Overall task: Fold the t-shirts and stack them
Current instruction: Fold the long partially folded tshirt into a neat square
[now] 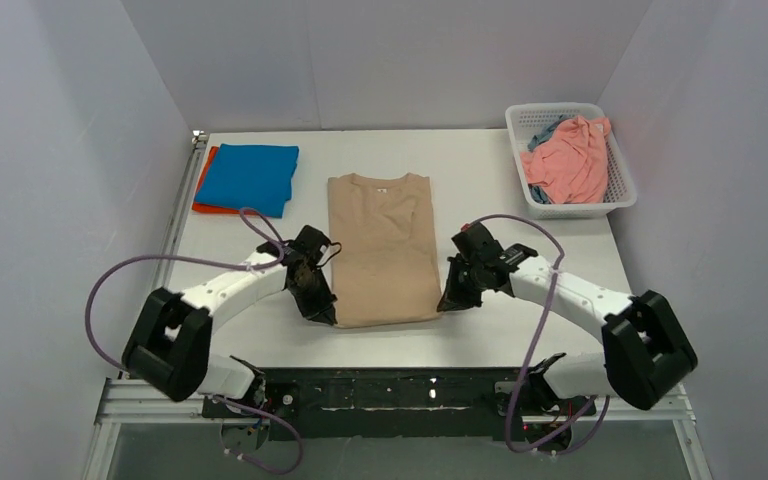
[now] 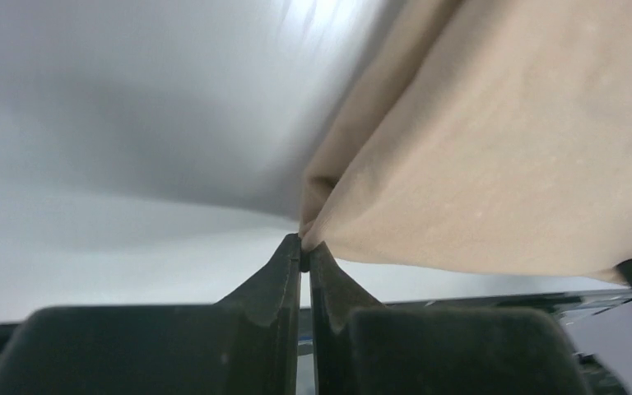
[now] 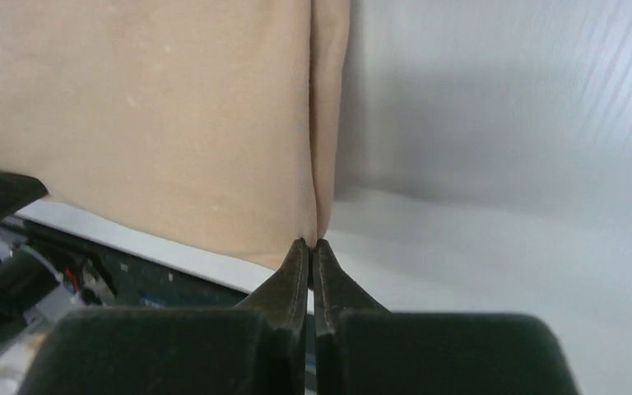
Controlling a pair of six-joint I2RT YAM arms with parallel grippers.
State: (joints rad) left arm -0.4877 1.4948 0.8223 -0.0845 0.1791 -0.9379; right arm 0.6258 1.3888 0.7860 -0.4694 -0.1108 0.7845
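Mid-fold: left end effector (image 2: 304, 247) and right end effector (image 3: 313, 243) each clamp tight on a hem corner of the beige t-shirt (image 1: 385, 240) lying between them on the bench (image 1: 520, 200); next likely needs a synced lift forward.

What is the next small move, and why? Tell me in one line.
Probably lift both near corners together and carry them toward the collar, folding the beige t-shirt in half. The left gripper and right gripper are each shut on a near hem corner, and the shirt already lies flat, its sides folded in to make a long narrow strip.
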